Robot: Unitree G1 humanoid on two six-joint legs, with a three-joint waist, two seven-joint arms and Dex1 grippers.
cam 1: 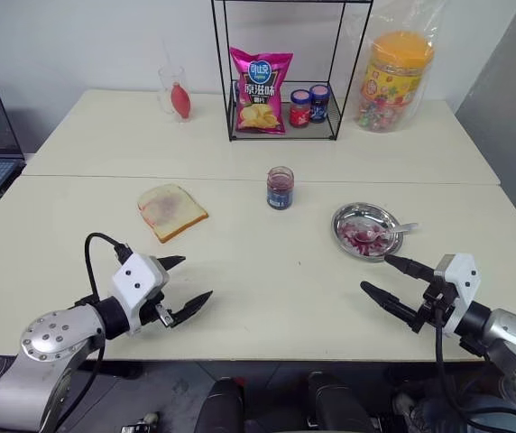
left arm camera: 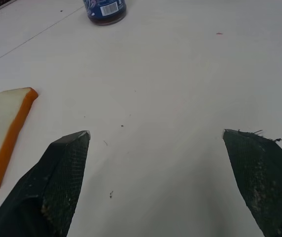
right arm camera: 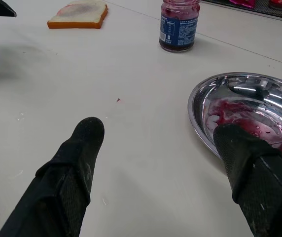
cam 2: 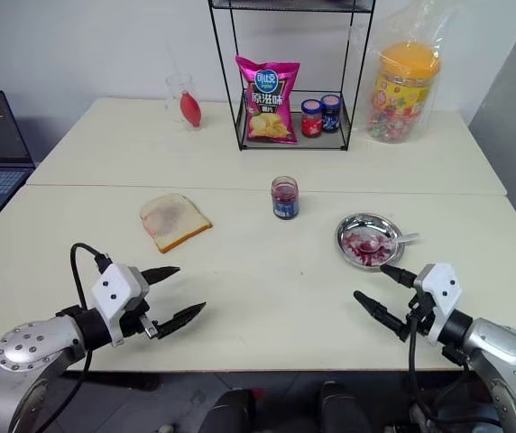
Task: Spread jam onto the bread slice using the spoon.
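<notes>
Left gripper [cam 1: 188, 281] hovering with fingers apart, bread slice [cam 1: 171, 211] lying beyond it, pink smear showing from the head views, jam [cam 1: 280, 188] jar mid-table, spoon [cam 1: 393, 229] resting in smeared dish [cam 1: 367, 231], right gripper [cam 1: 386, 277] gaping empty

The light is bright and even, and the pale table [cam 1: 258, 298] shows only soft, faint shadows. The shiny metal dish [right arm camera: 259, 94] has white glare spots on its rim. The pictures look sharp, with no blur.
</notes>
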